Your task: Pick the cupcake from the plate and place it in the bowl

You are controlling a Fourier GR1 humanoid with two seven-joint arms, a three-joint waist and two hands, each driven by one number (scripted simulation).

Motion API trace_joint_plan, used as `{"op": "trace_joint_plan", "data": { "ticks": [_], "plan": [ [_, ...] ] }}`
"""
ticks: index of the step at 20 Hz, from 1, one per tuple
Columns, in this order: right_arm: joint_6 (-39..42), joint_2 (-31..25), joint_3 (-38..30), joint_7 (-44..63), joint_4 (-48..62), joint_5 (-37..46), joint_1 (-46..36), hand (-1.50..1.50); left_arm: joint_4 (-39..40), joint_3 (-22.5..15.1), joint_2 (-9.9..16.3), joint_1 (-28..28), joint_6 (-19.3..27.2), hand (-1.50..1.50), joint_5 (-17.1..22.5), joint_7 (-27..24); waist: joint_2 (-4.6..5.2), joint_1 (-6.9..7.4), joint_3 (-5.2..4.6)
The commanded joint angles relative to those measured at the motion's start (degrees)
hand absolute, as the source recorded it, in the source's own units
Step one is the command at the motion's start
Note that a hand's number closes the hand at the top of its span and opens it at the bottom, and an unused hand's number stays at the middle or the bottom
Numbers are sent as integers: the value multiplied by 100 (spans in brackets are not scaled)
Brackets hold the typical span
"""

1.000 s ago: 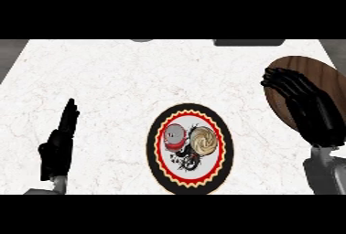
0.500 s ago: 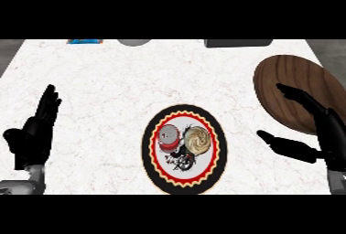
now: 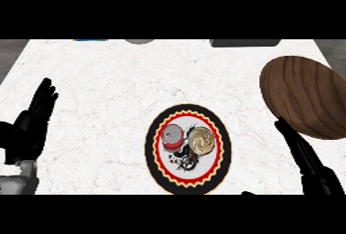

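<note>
A round plate (image 3: 155,157) with a black, red and cream pattern lies near the middle of the counter. On it sits the cupcake (image 3: 202,140) with pale swirled frosting, and beside it a red-and-grey round thing (image 3: 173,136). The brown wooden bowl (image 3: 303,93) lies at the right edge. My right hand (image 3: 305,155) is open, fingers straight, to the right of the plate and just below the bowl, apart from the cupcake. At the left edge my left hand (image 3: 30,125) rests open with fingers up.
The white marbled counter (image 3: 128,77) spreads all around the plate. At its far edge lie a blue item (image 3: 91,39), a grey round thing (image 3: 139,41) and a dark grey block (image 3: 245,42).
My right hand has dropped lower and nearer the view's bottom right, off the bowl. The view is about the same, so the bowl and plate show at nearly the same height. The left hand stays open at the left.
</note>
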Motion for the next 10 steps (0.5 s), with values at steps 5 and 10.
{"op": "trace_joint_plan", "data": {
  "ticks": [5, 10],
  "plan": [
    [1928, 360, -358, 2029, -339, 23, -2028, -150, 430, 156, -115, -279, -399, 0, 54, -146, 50, 162, 2],
    [3227, 274, -273, 2762, 250, -716, -2885, -150, 100, 89, -56, -486, -216, 0, -120, 302, 46, 206, 1]
  ]
}}
